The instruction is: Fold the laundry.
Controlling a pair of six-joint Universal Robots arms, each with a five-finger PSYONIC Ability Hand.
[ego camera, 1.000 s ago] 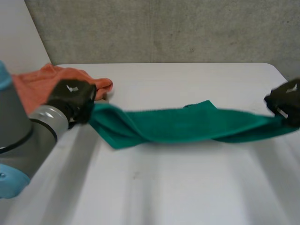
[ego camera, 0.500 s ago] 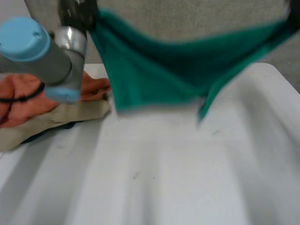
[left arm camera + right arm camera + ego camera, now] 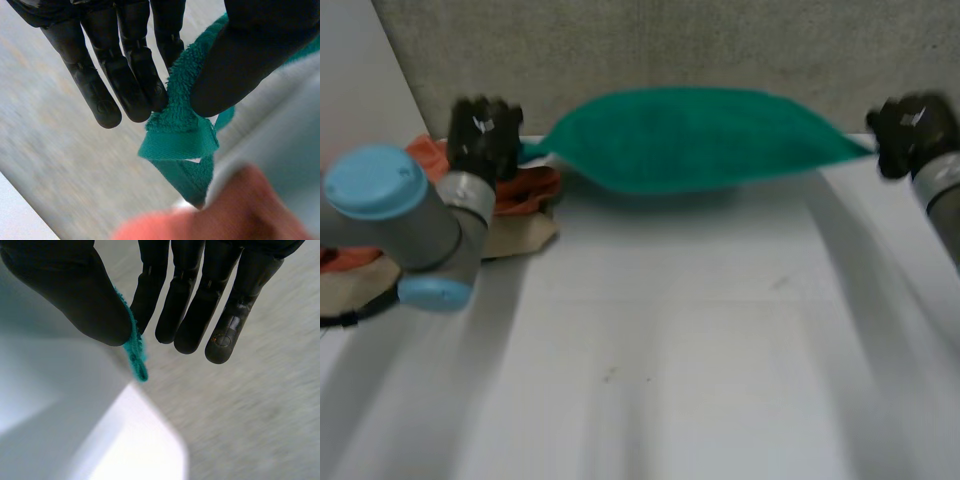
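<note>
While the towel is held clear above the far edge of the table, its long axis runs straight from hand to hand.
1, left hand: straight fingers and thumb pinch a corner.
2, pile: orange and beige, just beside that hand.
3, right hand: thumb and finger pinch the opposite corner.
Neither hand is nearer; each has its own end. Hard to make out: whether the towel is doubled.
</note>
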